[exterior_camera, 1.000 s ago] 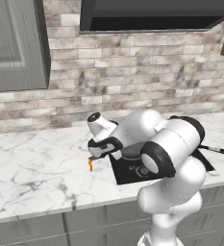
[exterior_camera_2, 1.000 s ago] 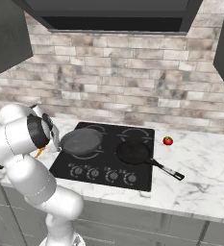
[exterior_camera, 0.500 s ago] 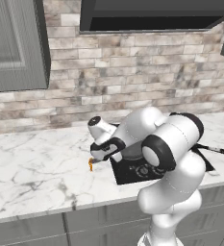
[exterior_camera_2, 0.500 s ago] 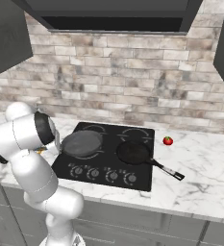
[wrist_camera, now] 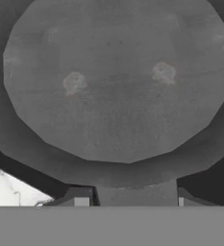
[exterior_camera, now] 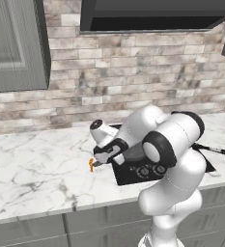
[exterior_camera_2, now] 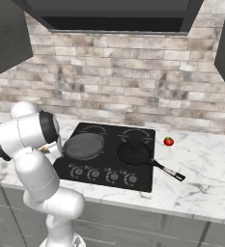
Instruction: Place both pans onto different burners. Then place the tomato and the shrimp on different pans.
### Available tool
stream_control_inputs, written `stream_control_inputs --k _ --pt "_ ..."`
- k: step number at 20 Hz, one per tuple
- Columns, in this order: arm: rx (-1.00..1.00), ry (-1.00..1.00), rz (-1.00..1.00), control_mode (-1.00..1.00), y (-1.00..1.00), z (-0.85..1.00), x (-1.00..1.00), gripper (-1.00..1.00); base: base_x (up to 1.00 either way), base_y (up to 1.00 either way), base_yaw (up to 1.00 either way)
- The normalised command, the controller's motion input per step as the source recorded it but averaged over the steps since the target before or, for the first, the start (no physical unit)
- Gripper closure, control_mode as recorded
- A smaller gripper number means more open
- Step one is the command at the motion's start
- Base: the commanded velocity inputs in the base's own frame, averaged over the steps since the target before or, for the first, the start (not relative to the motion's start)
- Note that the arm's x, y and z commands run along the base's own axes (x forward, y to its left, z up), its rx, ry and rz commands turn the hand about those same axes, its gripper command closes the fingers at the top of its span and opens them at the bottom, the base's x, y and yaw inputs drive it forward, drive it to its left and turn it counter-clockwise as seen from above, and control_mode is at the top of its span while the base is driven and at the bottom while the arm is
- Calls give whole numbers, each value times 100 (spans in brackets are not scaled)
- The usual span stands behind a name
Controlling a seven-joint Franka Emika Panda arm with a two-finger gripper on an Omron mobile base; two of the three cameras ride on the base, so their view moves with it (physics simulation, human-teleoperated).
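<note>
The dark grey skillet (exterior_camera_2: 84, 144) lies on the front left burner of the black cooktop (exterior_camera_2: 104, 170). It looms large in the hand view as a round grey skillet (wrist_camera: 118, 81). My gripper (wrist_camera: 132, 199) is shut on its short handle (wrist_camera: 135, 192), one fingertip on each side. From the left base view the hand (exterior_camera: 109, 151) hovers low at the cooktop's left edge. The blacker pan (exterior_camera_2: 133, 153) rests on the front right burner, its long handle pointing right. The shrimp (exterior_camera: 91, 165) lies on the marble just left of my hand. The tomato (exterior_camera_2: 168, 141) sits right of the cooktop.
Two back burners (exterior_camera_2: 137, 133) show as bare rings. Knobs (exterior_camera_2: 111, 176) line the cooktop's front edge. White marble counter (exterior_camera: 36, 164) stretches to the left and counter (exterior_camera_2: 201, 164) to the right. A brick wall and a range hood (exterior_camera_2: 114, 14) stand behind.
My hand has sunk slightly toward the counter and the upper arm has swung forward. The skillet has shifted slightly right and toward the front; the black pan, the tomato and the shrimp lie where they were.
</note>
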Motion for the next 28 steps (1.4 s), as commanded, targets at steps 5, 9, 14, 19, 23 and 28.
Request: stream_control_inputs --k 5,9,14,19,23,28 --pt "0 0 2 -100 -11 -11 1 100 0 0 0" --pt "0 0 2 -100 -10 -11 2 100 0 0 0" --pt "0 0 4 -100 -9 -11 2 100 0 0 0" --pt "0 0 4 -100 -11 -12 0 100 0 0 0" --pt "0 0 5 -100 -15 -9 0 100 0 0 0" --pt "0 0 6 -100 -16 -7 0 100 0 0 0"
